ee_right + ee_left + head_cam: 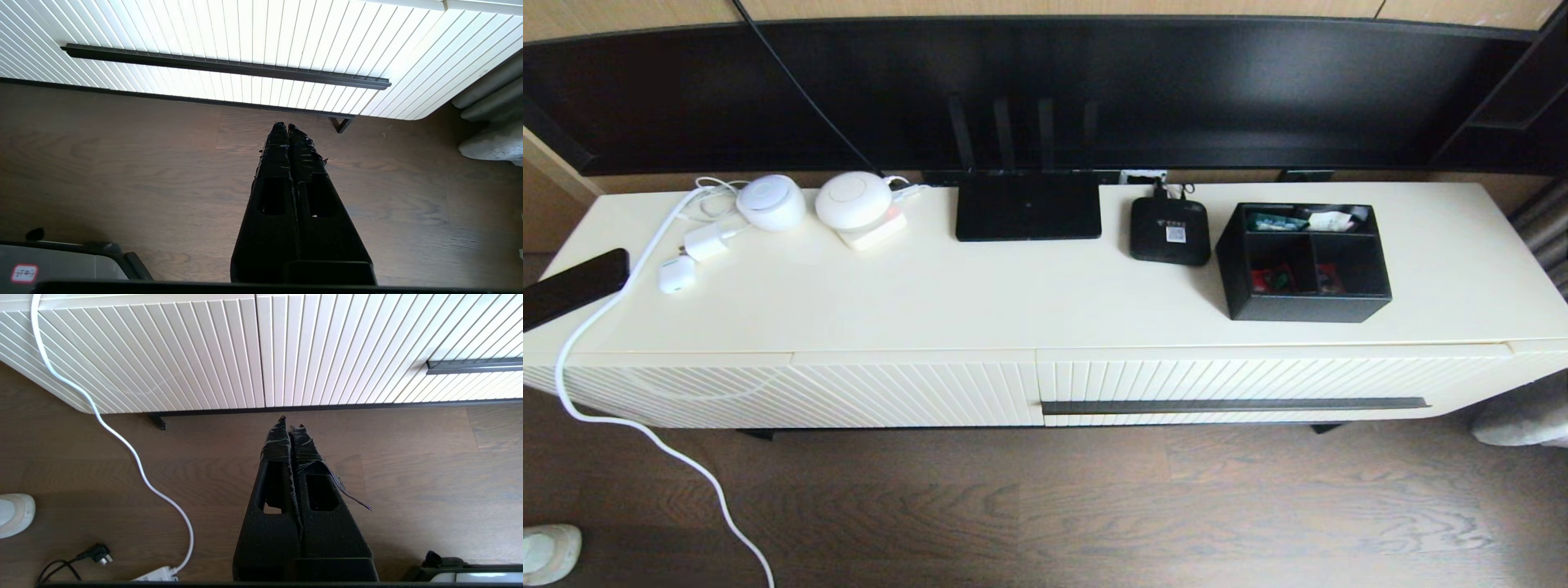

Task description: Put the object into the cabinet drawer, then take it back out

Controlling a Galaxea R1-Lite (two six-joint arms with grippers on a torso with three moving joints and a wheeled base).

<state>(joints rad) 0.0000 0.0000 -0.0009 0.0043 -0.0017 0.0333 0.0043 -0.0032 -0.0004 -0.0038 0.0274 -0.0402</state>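
Black rectangular three-compartment organizer box [1303,263] up on cream surface [1013,294], well apart from pressed-together right end effector [287,126] and left end effector [290,425], low over floor before shut ribbed cream drawer [1258,384].

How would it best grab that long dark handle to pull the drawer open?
Probably at the dark bar handle's middle, coming straight at the drawer front from the room side. The bar is thin, level and stands proud, so opened fingers could close over it from above and below.
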